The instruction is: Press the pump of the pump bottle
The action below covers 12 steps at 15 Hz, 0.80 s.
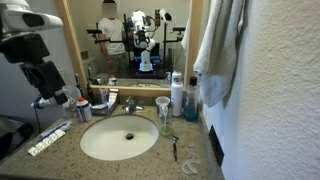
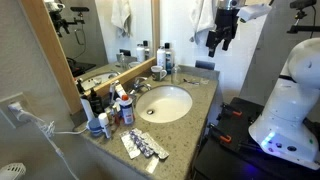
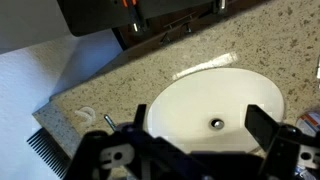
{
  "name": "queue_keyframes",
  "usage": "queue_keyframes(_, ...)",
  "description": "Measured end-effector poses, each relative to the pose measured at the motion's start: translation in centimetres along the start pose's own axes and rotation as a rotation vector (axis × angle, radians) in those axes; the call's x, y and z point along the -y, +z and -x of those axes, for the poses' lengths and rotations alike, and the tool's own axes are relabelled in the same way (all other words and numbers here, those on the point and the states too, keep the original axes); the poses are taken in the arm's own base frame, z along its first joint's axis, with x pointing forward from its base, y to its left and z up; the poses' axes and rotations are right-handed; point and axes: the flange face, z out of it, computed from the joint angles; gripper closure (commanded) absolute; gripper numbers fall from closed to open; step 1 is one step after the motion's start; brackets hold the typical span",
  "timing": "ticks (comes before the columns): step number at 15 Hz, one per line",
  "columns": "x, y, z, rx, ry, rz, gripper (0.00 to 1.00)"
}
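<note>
A clear bottle with a white top (image 1: 177,93) stands at the back of the counter beside the faucet, and it also shows in an exterior view (image 2: 165,58); it looks like the pump bottle. My gripper (image 1: 46,97) hangs high above the counter's front side, well apart from the bottle, and it also shows in an exterior view (image 2: 216,45). In the wrist view the gripper (image 3: 200,125) is open and empty, with the white sink basin (image 3: 200,85) below it. The bottle is out of the wrist view.
The faucet (image 1: 130,103) is behind the sink (image 1: 95,145). A glass (image 1: 163,110) and a blue bottle (image 1: 190,106) stand by the pump bottle. Several toiletries (image 2: 105,118) crowd one end. Blister packs (image 2: 145,147), a razor (image 1: 175,150), a comb (image 3: 45,155) and a towel (image 1: 215,50) are around.
</note>
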Motion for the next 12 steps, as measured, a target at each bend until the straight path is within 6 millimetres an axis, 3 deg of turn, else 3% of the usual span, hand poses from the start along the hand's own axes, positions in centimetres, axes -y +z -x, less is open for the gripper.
queue_keyframes(6,-0.1,-0.3,-0.7,-0.031,0.006,-0.003,0.00)
queue_keyframes(9,-1.2,-0.9,-3.3,-0.142,0.051,-0.020,0.00)
queue_keyframes(12,-3.2,-1.5,-7.2,-0.252,0.139,-0.041,0.00)
